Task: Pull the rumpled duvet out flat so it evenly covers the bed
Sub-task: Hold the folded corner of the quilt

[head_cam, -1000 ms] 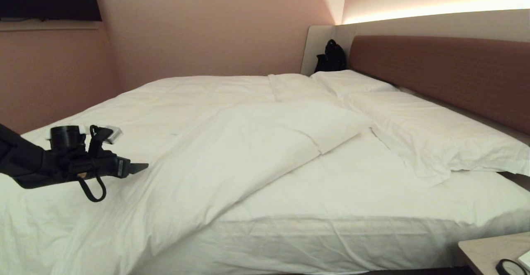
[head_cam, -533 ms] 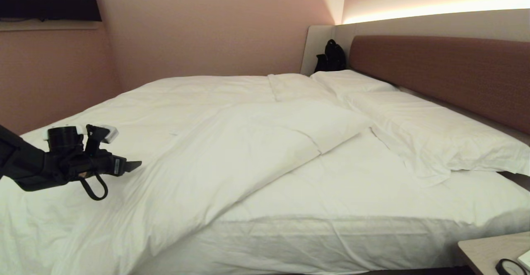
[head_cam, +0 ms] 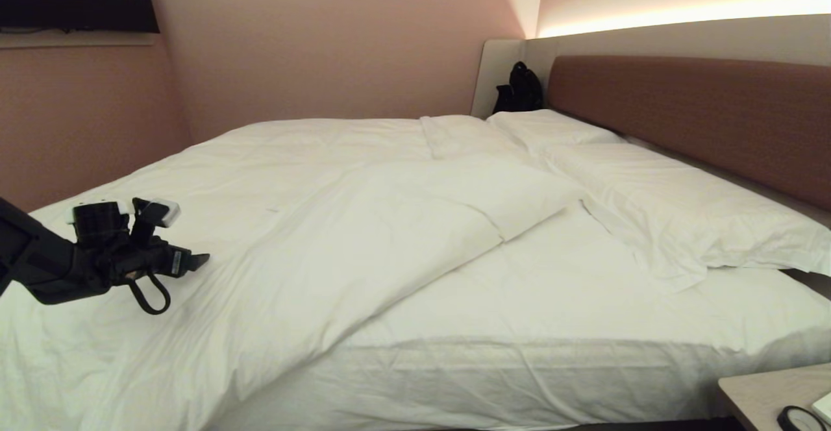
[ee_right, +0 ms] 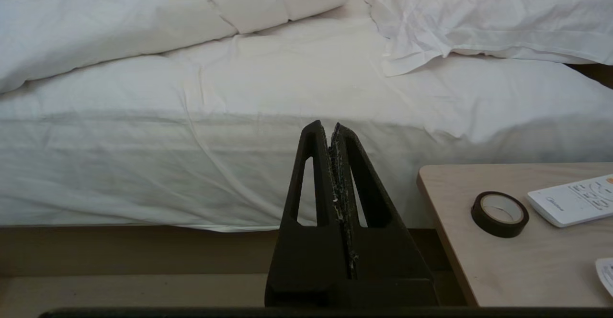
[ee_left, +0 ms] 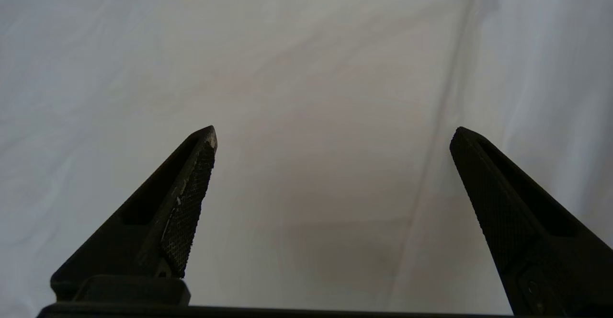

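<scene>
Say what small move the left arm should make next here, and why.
Probably lower the open left pincer onto the duvet and pinch it: the wrist view shows only cloth ahead of its spread fingers, and the duvet lies folded back, baring the sheet.

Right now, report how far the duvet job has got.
Done: little. The duvet lies folded back diagonally, leaving the sheet near the pillows bare. In hand: the left gripper hangs open over the duvet, gripping nothing. Left: grasping a corner and pulling it flat.

White duvet [head_cam: 337, 223] (headboard [head_cam: 701, 119] reddish-brown).
</scene>
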### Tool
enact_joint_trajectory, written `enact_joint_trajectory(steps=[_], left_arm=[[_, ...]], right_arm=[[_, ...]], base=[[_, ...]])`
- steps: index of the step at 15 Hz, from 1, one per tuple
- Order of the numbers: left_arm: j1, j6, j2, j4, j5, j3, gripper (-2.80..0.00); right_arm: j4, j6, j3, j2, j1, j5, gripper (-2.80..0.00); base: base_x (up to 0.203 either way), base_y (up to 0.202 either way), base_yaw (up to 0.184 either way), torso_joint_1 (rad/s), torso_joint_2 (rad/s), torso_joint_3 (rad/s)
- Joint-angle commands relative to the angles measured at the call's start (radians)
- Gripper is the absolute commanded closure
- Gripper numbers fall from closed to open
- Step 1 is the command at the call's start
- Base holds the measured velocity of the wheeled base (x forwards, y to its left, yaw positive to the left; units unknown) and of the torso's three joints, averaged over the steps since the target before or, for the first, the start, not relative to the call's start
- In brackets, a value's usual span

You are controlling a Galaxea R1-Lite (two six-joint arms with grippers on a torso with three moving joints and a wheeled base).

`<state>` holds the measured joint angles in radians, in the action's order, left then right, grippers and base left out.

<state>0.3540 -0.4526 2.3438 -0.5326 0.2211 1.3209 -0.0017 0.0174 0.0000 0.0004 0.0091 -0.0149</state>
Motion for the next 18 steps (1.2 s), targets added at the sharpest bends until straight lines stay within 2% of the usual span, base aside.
enact_joint_trajectory(steps=[1, 5, 9, 10, 11, 13, 18], left_arm=[[-0.001, -0.005, 0.015, 0.002, -0.008, 0.006, -2.8], [-0.001, 0.003, 0.022, 0.008, -0.005, 0.006, -2.8], [-0.001, 0.031, 0.009, 0.071, 0.01, 0.02, -2.8], [-0.001, 0.059, 0.0, 0.095, 0.032, 0.027, -2.8], [-0.001, 0.116, -0.014, 0.136, 0.068, 0.038, -2.8], [-0.001, 0.173, -0.035, 0.235, 0.15, 0.066, -2.8], [-0.002, 0.207, -0.014, 0.404, 0.168, 0.154, -2.8]], right_arm=[[0.0, 0.001, 0.0, 0.001, 0.0, 0.0, 0.0], [0.0, 0.001, 0.0, 0.001, 0.0, 0.0, 0.0], [0.0, 0.001, 0.0, 0.001, 0.0, 0.0, 0.0], [0.0, 0.001, 0.0, 0.001, 0.0, 0.0, 0.0], [0.0, 0.001, 0.0, 0.001, 0.0, 0.0, 0.0], [0.0, 0.001, 0.0, 0.001, 0.0, 0.0, 0.0], [0.0, 0.001, 0.0, 0.001, 0.0, 0.0, 0.0]], base=[[0.0, 0.0, 0.0, 0.0, 0.0, 0.0], [0.0, 0.0, 0.0, 0.0, 0.0, 0.0], [0.0, 0.0, 0.0, 0.0, 0.0, 0.0], [0.0, 0.0, 0.0, 0.0, 0.0, 0.0], [0.0, 0.0, 0.0, 0.0, 0.0, 0.0], [0.0, 0.0, 0.0, 0.0, 0.0, 0.0], [0.0, 0.0, 0.0, 0.0, 0.0, 0.0]])
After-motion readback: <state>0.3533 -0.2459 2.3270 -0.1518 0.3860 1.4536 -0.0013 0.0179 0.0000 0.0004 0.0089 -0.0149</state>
